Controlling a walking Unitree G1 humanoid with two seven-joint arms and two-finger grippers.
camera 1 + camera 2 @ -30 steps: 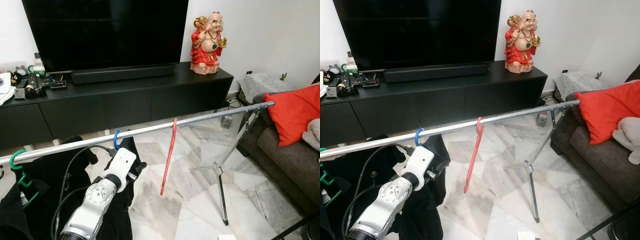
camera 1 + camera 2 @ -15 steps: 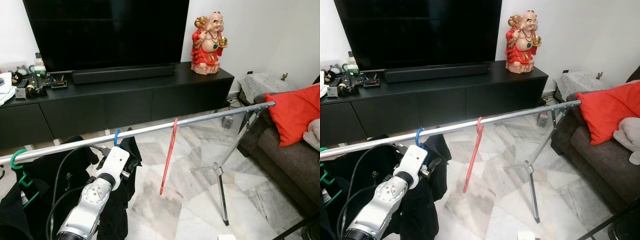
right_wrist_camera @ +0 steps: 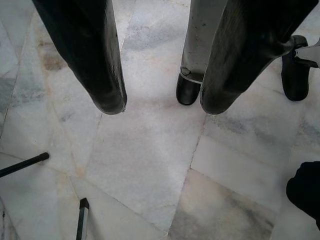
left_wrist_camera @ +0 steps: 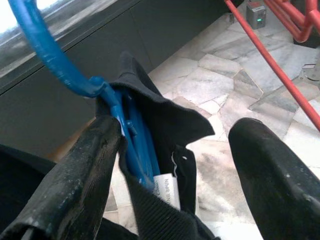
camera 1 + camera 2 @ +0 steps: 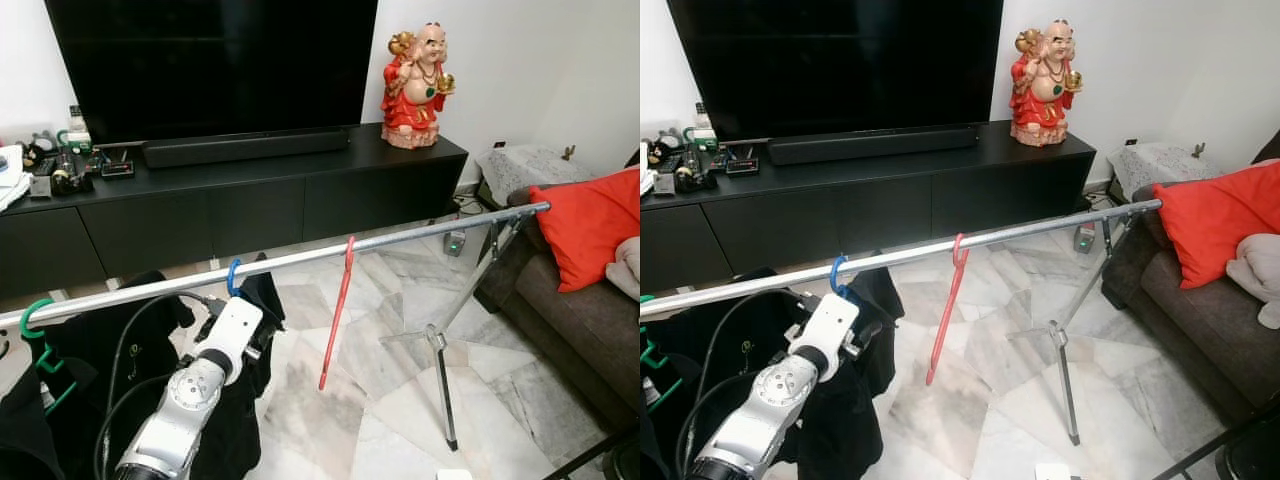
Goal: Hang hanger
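Black fingers of the left gripper (image 4: 175,165) stand spread, 1 finger (image 4: 75,175) touching the dark garment (image 4: 165,120) on the blue hanger (image 4: 60,65). Its hook sits over the steel rail (image 5: 300,260), left of centre. Judged step: release done; next, withdraw clear. Right gripper (image 3: 160,95) hangs apart, empty. Beyond, a red hanger (image 5: 338,310). The garment hides the blue hanger's shoulders.

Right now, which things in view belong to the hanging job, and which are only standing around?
Job:
- blue hanger with black garment
- metal rail
- left gripper, open beside the hanger

Around:
- red hanger
- statue
- TV
- red cushion
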